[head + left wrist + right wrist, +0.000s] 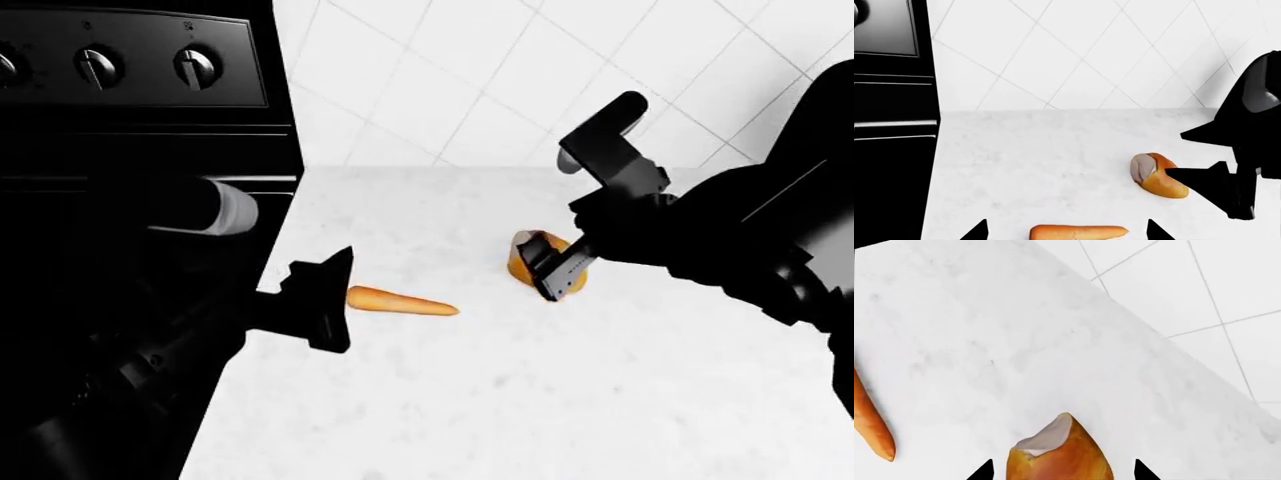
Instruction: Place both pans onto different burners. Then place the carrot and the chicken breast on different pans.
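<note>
the slender orange tapered carrot (400, 301) lay on the white marbled surface (534, 400) near the centre of the head frame, just right of the black stove edge. the rounded golden lump of chicken breast with a pale grey end (530, 254) lay right of it and a little higher in the frame, well apart from the carrot.

the left gripper (318, 300) stood at the thick end of the carrot. in the left wrist view its two dark tips showed at the bottom edge, wide apart, with the carrot between them, so the jaws were open and holding nothing. the right gripper (554, 270) was over the chicken breast, and in the right wrist view its tips also stood wide, on either side of the lump, not yet closed.

no pan could be made out in these views; the stove side at the left of the head frame was too dark to judge. the step in hand seemed to be the grasp of both foods. next, each jaw pair probably needed to descend a little, close firmly, then lift and carry toward the stove at left.
</note>
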Available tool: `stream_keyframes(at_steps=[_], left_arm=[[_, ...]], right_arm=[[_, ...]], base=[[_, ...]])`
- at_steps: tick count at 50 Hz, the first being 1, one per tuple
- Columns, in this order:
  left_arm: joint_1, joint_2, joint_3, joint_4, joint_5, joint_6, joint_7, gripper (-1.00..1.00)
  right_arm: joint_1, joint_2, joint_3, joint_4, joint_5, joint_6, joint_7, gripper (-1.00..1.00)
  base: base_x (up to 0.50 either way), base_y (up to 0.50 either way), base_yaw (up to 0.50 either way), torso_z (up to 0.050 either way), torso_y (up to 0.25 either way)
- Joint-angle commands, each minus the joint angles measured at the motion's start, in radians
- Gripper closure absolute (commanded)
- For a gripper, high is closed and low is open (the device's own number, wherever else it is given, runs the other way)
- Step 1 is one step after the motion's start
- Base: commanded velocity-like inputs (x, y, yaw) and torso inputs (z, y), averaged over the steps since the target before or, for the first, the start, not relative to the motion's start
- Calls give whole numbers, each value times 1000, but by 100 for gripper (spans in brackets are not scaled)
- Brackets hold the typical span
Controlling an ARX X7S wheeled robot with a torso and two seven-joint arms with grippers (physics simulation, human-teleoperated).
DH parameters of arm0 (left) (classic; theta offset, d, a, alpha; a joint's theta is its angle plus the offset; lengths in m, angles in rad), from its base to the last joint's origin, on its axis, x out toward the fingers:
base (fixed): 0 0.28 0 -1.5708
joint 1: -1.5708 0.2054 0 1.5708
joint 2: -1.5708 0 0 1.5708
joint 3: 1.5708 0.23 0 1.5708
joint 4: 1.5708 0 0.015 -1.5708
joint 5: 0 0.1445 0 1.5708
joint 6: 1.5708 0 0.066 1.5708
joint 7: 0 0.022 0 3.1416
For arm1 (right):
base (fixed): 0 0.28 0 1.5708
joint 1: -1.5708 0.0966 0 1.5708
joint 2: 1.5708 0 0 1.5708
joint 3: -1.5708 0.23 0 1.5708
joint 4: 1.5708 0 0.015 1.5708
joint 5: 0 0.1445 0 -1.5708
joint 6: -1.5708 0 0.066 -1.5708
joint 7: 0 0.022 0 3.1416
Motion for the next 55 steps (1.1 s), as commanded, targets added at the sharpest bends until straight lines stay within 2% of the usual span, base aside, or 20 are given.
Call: stream_keyframes(at_steps=[1, 36, 37, 47, 55], left_arm=[[9, -4, 0, 4, -1, 6, 4, -100], [30, -16, -4, 8, 5, 23, 28, -100], [32, -16, -4, 7, 6, 24, 29, -100], [38, -24, -8, 13, -1, 31, 25, -100], [31, -30, -3, 25, -20, 34, 11, -100]], right_arm=[[-13, -28, -55, 49, -38, -25, -41, -100], [-45, -52, -110, 131, -85, -21, -17, -100], [-45, -54, -109, 133, -89, -24, -10, 100], [-50, -36, -85, 91, -72, -18, 20, 100], [-52, 41, 9, -78, -3, 36, 135, 100]], base=[[0, 0, 0, 0, 0], [0, 0, 0, 0, 0], [0, 0, 0, 0, 0], [0, 0, 0, 0, 0], [0, 0, 0, 0, 0]])
